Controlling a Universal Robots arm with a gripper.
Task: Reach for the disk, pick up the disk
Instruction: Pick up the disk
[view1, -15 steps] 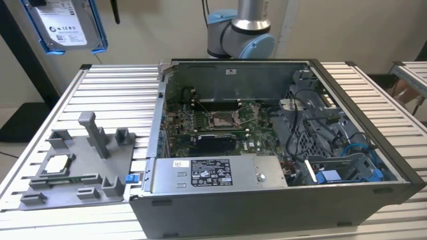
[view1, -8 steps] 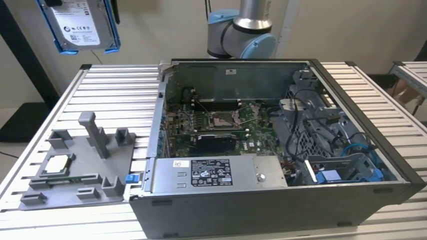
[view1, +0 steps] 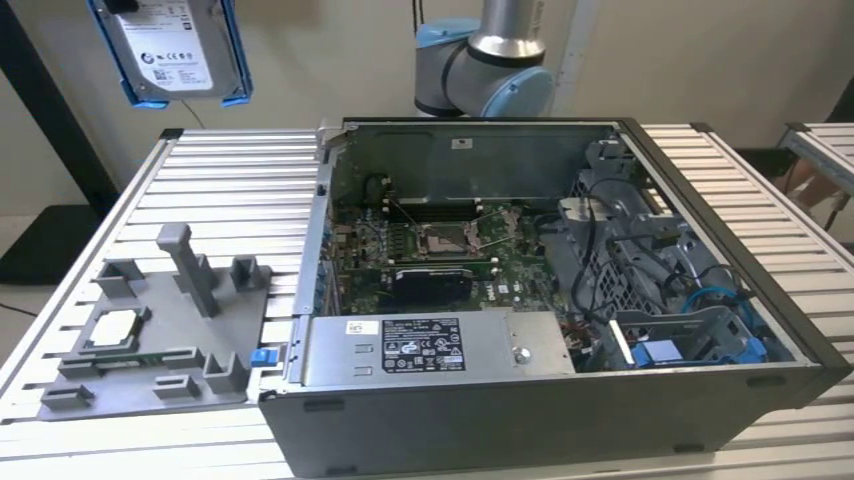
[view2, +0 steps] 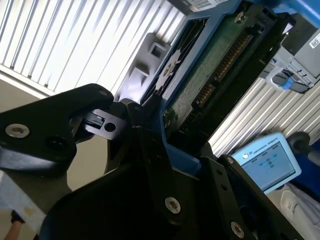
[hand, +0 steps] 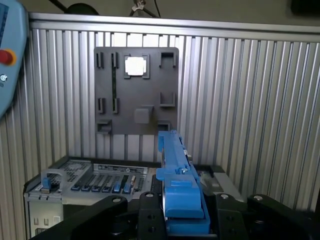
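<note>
My gripper (hand: 182, 217) pinching the blue-framed disk (view1: 174, 50), high up and to the left of the open computer case (view1: 561, 300), grey fixture plate (view1: 160, 372) with chip (view1: 114, 328) beside the case

Arm (view1: 497, 55) upright, hand (hand: 182, 216) closed on the disk (hand: 172, 155)

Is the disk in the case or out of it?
Out. The disk hangs high above the table, clear of the case; in the first wrist view the gripper is shut on it.

Well above the slatted table (view1: 227, 190) hangs the disk (view1: 174, 50) — label facing out.
</note>
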